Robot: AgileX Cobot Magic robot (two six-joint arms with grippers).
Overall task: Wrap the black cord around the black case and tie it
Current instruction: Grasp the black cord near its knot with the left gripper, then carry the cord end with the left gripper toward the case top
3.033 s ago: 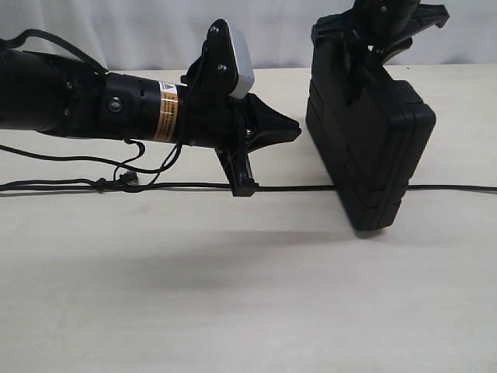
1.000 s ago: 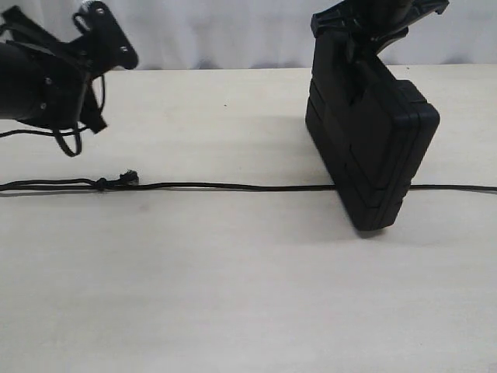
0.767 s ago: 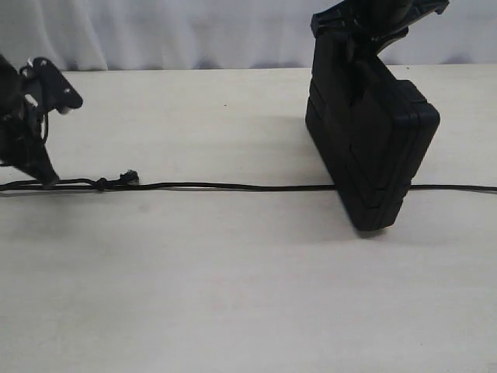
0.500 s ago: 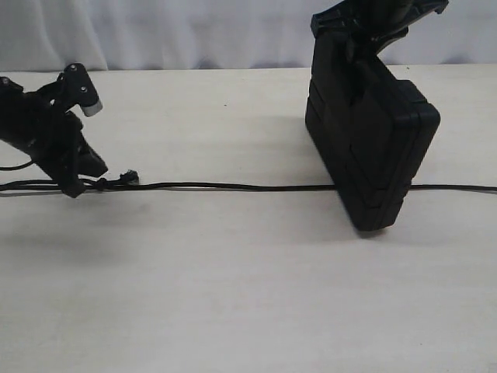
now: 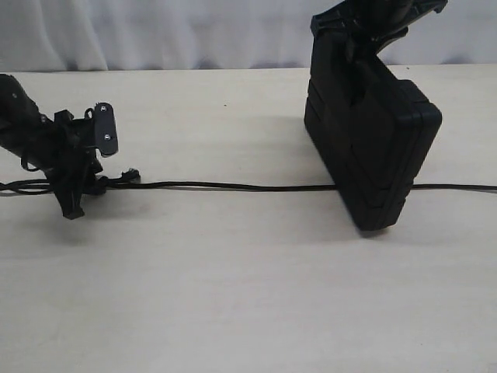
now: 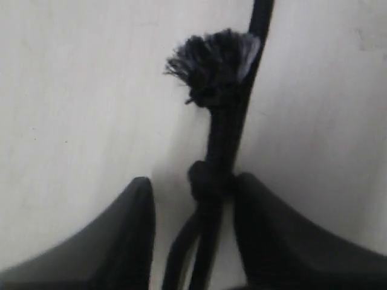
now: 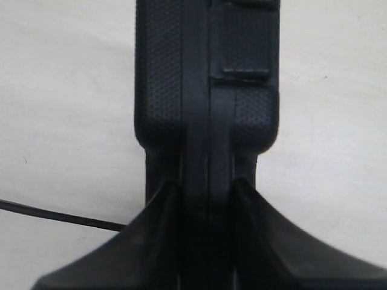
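The black cord [image 5: 233, 186] lies in a straight line across the table from left to right. Its frayed tip [image 6: 214, 63] and a knot [image 6: 208, 178] are at the left. My left gripper [image 5: 81, 194] is down on the table over that knot. In the left wrist view the left gripper [image 6: 195, 180] is open, the doubled cord between its fingers [image 6: 130, 235], one finger touching the knot. The black case [image 5: 373, 148] stands upright on its edge over the cord at the right. My right gripper [image 5: 361, 50] holds its top from above, shut on the case [image 7: 205, 90].
The pale tabletop [image 5: 233, 295] stretches wide toward the front. A white curtain [image 5: 194, 31] hangs behind the table's far edge. To the right of the case the cord [image 5: 458, 187] runs out of view.
My left arm moved left and down from the middle of the view to the cord's knotted end, and its jaws opened around the cord. The case and right gripper have stayed put.
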